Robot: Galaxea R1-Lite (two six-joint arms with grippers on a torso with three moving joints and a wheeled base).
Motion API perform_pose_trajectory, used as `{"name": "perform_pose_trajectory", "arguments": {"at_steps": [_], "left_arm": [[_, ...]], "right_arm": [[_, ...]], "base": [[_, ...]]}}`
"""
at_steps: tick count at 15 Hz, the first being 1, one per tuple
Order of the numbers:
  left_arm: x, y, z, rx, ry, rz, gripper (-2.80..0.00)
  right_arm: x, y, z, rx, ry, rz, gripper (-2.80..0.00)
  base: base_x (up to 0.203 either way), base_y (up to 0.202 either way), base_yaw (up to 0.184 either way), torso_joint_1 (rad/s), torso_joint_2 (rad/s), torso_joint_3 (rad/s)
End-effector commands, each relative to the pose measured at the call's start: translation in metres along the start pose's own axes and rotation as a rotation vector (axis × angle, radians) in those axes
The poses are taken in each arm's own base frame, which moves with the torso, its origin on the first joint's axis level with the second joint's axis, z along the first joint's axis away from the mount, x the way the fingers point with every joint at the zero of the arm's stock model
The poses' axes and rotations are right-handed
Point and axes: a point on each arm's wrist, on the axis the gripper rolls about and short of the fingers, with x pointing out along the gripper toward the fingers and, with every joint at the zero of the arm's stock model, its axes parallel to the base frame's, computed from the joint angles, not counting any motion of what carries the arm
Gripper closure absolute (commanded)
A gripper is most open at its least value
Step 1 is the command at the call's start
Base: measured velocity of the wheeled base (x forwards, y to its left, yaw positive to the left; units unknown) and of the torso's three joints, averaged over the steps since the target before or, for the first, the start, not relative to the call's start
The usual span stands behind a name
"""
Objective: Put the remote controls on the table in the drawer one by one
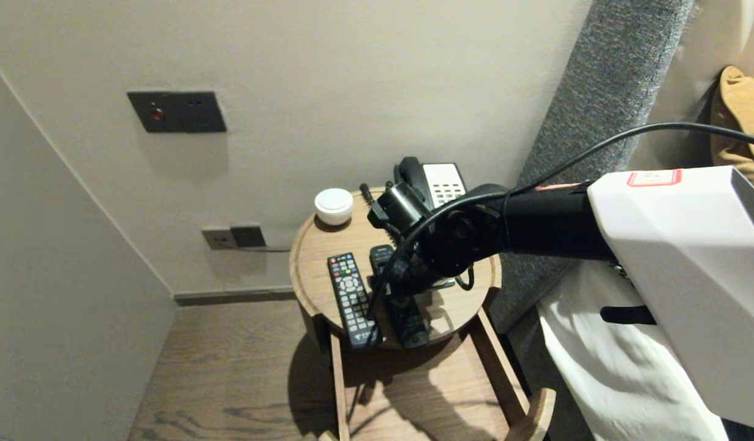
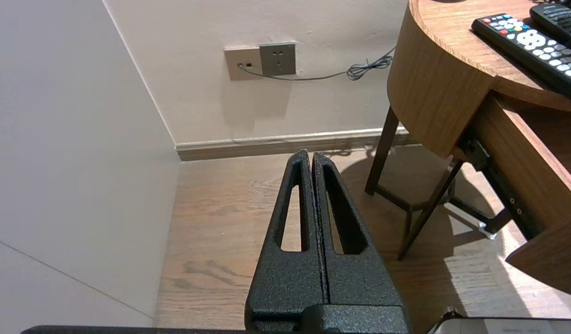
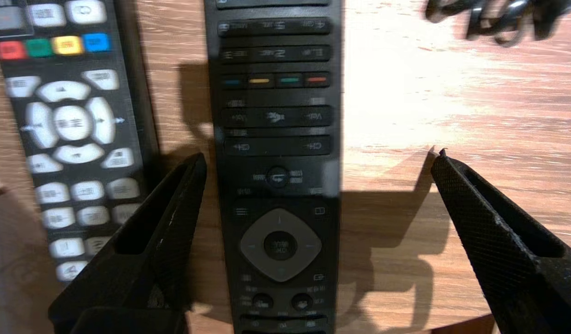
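Remote control point(image 3: 276, 139), black, lies near the round table's point(image 1: 309, 269) front edge, between the spread fingers of the right gripper point(image 3: 320, 155) hovering above it. Left gripper point(image 2: 311, 155) hangs parked, pressed together, beside the table.

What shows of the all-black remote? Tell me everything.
The black remote is a long, slim, plastic-looking bar with dark buttons, four coloured keys and a grey diamond pad. It lies flat, face up, on the wooden table, beside the white-buttoned remote. The open right gripper straddles it; no contact shows.
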Motion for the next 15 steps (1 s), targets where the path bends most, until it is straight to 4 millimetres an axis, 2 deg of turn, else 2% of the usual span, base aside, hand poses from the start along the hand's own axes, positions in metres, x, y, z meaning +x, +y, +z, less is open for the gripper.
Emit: {"name": "perform_pose_trajectory", "arguments": {"at_steps": [1,10,11,15], "left_arm": [[0.0000,0.0000,0.0000,0.000,0.000,0.000,0.00],[0.0000,0.0000,0.0000,0.000,0.000,0.000,0.00],[0.0000,0.0000,0.0000,0.000,0.000,0.000,0.00],[0.0000,0.0000,0.0000,0.000,0.000,0.000,0.00]], "right_arm": [[0.0023,0.0001,-0.0019,-0.013,-0.008,-0.046,-2.80],[-0.0013,0.0012,-0.0037,-0.028,-0.014,-0.062,-2.80],[-0.0009,0.0019,-0.0042,-0.030,-0.013,-0.061,0.00],[0.0042,0.0049,-0.0082,-0.034,0.002,-0.062,0.00]], "base": [[0.000,0.000,0.000,0.000,0.00,0.000],[0.000,0.000,0.000,0.000,0.00,0.000],[0.000,0.000,0.000,0.000,0.00,0.000],[0.000,0.000,0.000,0.000,0.00,0.000]]}}
